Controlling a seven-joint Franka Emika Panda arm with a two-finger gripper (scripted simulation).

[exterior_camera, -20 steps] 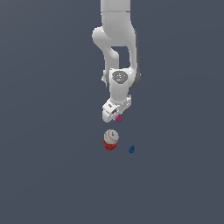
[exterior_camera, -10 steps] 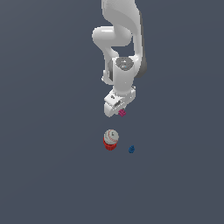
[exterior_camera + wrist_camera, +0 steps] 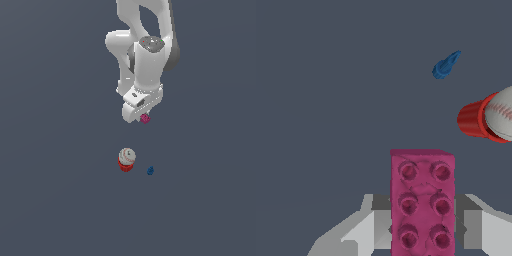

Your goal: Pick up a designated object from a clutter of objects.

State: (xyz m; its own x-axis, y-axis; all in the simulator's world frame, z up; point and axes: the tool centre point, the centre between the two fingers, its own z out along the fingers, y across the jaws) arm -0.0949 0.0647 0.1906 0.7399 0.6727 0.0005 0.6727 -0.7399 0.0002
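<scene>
Between the two grey fingers [image 3: 381, 220] of the gripper [image 3: 142, 116] sits the pink block [image 3: 422, 202], a flat rectangle with two rows of round studs on its top; the wrist view shows the fingers pressed against its long sides, so the gripper is pinching the block. Seen from the exterior view, the same block [image 3: 145, 118] is only a small magenta spot at the lower tip of the white hand, and it sits higher in that picture than the three other items on the dark grey tabletop [image 3: 60, 150]. Whether it has cleared the surface cannot be told for sure from these pictures. No edge or corner of the tabletop appears in either view, so places can only be given against each other. Below the gripper in the exterior view stands a red cup with a white baseball marked with red stitching in its mouth. Just beside it, toward the exterior view's right, lies the blue piece [image 3: 150, 171], small and dark, apart from the cup and not touching it. From the wrist view the cup, the baseball and the blue piece [image 3: 445, 65] all lie well apart from the held block, with bare grey surface between them. The white arm [image 3: 145, 55] reaches down from the top of the exterior view.
</scene>
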